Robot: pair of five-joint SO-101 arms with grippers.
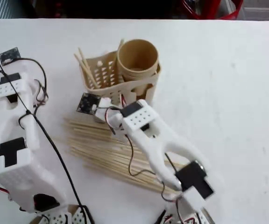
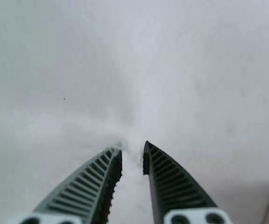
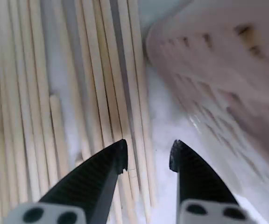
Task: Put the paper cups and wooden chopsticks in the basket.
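A beige slotted basket [image 1: 107, 74] stands at the middle back of the table, holding stacked paper cups [image 1: 138, 57] and a few wooden chopsticks [image 1: 84, 67]. A wide pile of chopsticks [image 1: 97, 147] lies on the table in front of it. My right gripper [image 1: 102, 112] is low between the pile and the basket's front wall. In the right wrist view it [image 3: 148, 156] is open, empty, over the pile's edge [image 3: 92, 84], with the basket wall [image 3: 228, 70] close beside it. My left gripper [image 2: 132, 149] hovers over bare table with a narrow gap between its fingers, holding nothing.
The left arm [image 1: 10, 140] lies along the table's left side with its cables [image 1: 55, 149] trailing beside the pile. The white table [image 1: 228, 93] spreads out to the right of the basket. A red object [image 1: 209, 9] sits beyond the far edge.
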